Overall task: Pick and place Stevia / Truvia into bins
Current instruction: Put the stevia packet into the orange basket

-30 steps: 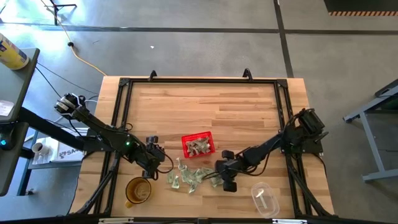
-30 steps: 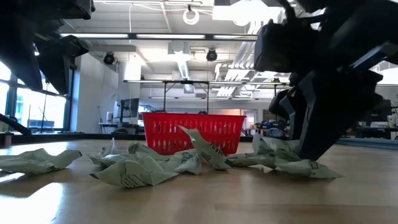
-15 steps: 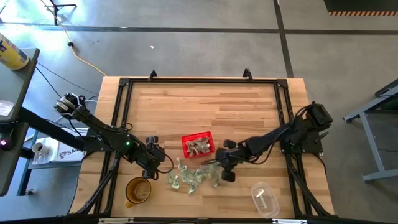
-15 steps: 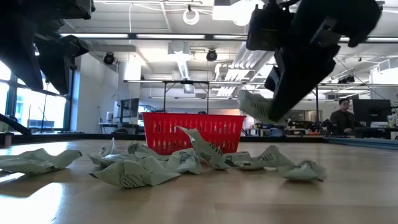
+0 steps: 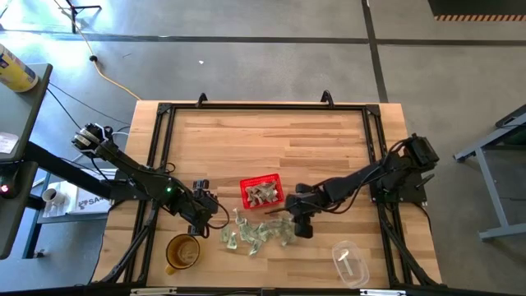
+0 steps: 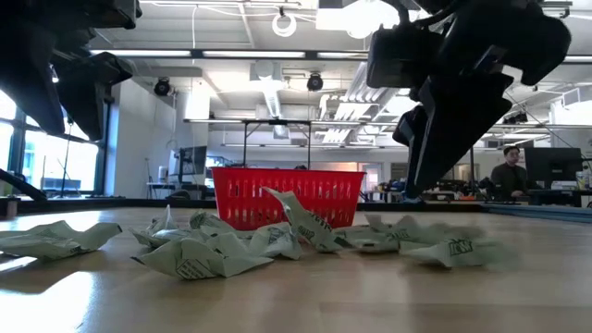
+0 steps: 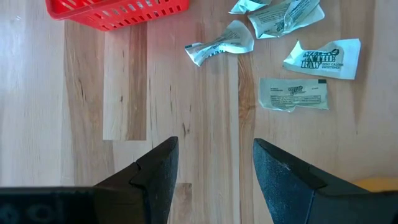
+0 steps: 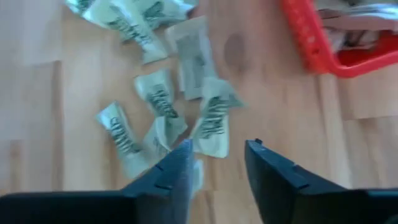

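Several pale green and white Stevia packets (image 5: pixel 253 232) lie crumpled and flat on the wooden table, just near of the red basket (image 5: pixel 261 191); the low view shows them in front of the red basket (image 6: pixel 287 197). More packets (image 8: pixel 357 28) lie inside the basket. My right gripper (image 5: pixel 301 222) hovers open above the right end of the pile, and a packet (image 8: pixel 213 121) lies on the wood beyond its fingertips. My left gripper (image 5: pixel 202 205) waits open left of the pile, low over bare wood (image 7: pixel 214 146).
An amber cup (image 5: pixel 182 252) stands near the table's near edge, left of the pile. A clear cup (image 5: pixel 348 261) lies at the near right. Black frame rails (image 5: pixel 263 107) border the table. The far half of the table is bare wood.
My right gripper rose from the pile's right end with one packet and moved slightly toward the basket. That packet is no longer in its fingers; a blurred packet now lies on the table below it. The left arm has kept still.
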Motion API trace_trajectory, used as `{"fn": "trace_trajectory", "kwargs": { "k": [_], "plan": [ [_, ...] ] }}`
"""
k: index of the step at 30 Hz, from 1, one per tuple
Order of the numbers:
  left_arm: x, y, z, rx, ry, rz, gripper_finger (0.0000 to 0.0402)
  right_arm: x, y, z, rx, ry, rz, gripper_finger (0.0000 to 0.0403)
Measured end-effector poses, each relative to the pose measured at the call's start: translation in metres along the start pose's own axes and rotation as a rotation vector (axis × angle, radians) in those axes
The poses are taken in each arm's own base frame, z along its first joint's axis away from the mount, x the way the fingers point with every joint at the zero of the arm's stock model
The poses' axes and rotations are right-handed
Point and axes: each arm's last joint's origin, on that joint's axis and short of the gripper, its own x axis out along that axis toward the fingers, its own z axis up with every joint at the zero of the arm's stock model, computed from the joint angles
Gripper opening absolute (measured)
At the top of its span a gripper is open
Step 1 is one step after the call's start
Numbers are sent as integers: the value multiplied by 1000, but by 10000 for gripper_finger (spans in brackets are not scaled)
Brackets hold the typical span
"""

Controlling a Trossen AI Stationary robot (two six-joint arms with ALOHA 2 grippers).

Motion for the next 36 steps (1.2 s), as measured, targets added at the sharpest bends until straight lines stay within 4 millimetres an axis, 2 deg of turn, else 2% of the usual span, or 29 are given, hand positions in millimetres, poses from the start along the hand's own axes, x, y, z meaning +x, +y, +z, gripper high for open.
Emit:
{"fn": "trace_trajectory", "kwargs": {
  "k": [5, 10, 17, 28, 36],
  "plan": [
    [0, 0, 0, 0, -8, 16, 239, 1, -1, 1, 3, -12, -26, 189],
    [0, 1, 0, 0, -10, 18, 239, 12, 0, 1, 17, -5, 11, 205],
    [0, 1, 0, -8, -11, 19, 239, 25, -1, 6, 99, -79, 1, 190],
    [0, 1, 0, -23, -10, 21, 239, 34, 3, 1, 126, -79, -25, 136],
    [0, 1, 0, -23, -11, 22, 239, 46, 6, -4, 126, -55, -30, 145]
  ]
}}
